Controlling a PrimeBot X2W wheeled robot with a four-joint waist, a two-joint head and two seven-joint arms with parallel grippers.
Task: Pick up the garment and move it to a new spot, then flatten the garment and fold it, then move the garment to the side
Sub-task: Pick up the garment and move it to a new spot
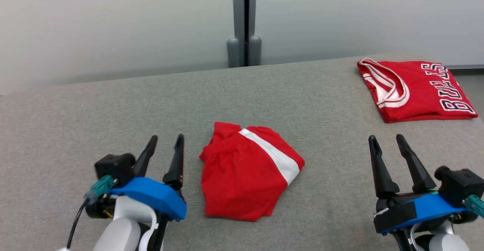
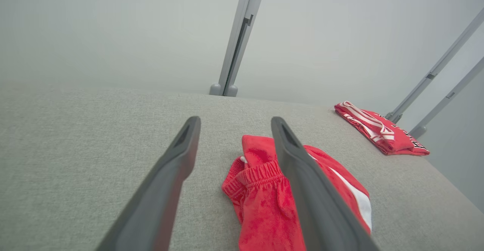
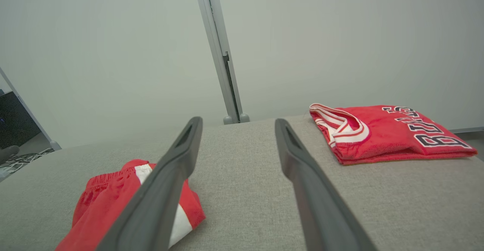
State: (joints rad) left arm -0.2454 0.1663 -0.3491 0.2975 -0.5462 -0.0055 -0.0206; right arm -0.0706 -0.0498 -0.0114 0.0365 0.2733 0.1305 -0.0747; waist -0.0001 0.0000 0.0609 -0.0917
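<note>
The red shorts (image 1: 238,175) lie in the middle of the grey desk (image 1: 113,103), toward the near edge. They're folded over into 1 compact, roughly square bundle, low against the surface and a bit rumpled at the edges. 1 broad white stripe (image 1: 275,157) runs diagonally across the top layer, from the far side down to the right corner. The gathered elastic waistband (image 2: 261,169) sits puckered at the far left.

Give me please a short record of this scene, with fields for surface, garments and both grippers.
surface: grey fabric-covered table
centre garment: crumpled red shorts with white stripe, lying between the grippers, not held
far-right garment: folded red jersey with white trim and dark letters
left gripper: open, empty
right gripper: open, empty
</note>
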